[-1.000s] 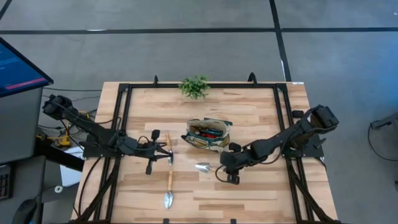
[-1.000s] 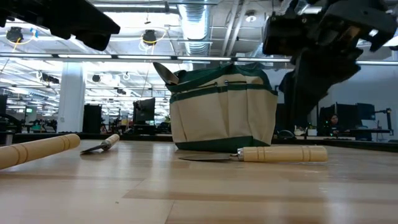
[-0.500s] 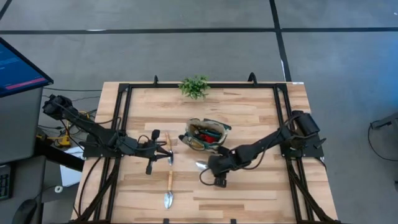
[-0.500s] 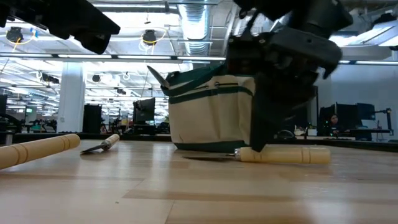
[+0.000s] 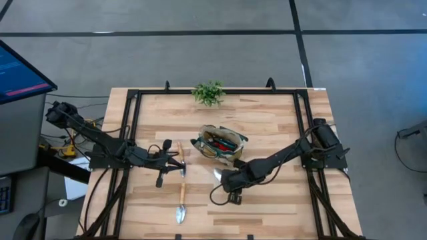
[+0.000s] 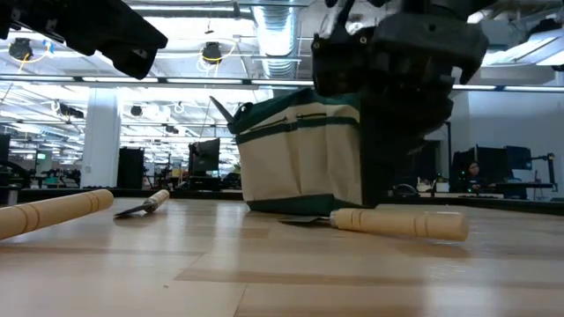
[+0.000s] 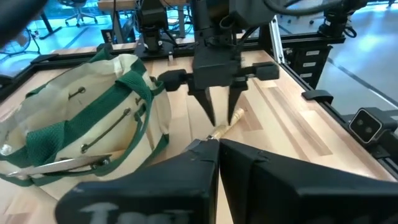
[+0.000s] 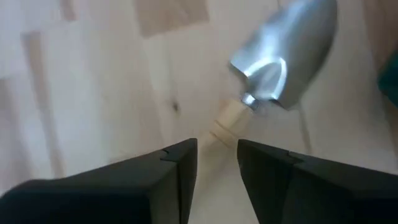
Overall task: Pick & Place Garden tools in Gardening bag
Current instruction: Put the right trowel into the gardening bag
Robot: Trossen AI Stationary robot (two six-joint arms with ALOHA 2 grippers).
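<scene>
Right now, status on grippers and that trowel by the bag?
Right gripper open, poised over trowel handle. Left gripper parked beside second trowel. Bag close alongside.

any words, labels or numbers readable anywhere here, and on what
None can be read.
The monitor beside the table shows coloured bands; any text is too small to read.
The gardening bag shows plain fabric, no label.
The trowel blade under the right gripper bears no marking.

Overhead, table-level and both wrist cameras all share the trowel (image 6: 398,222) beside the bag (image 5: 220,143).
</scene>
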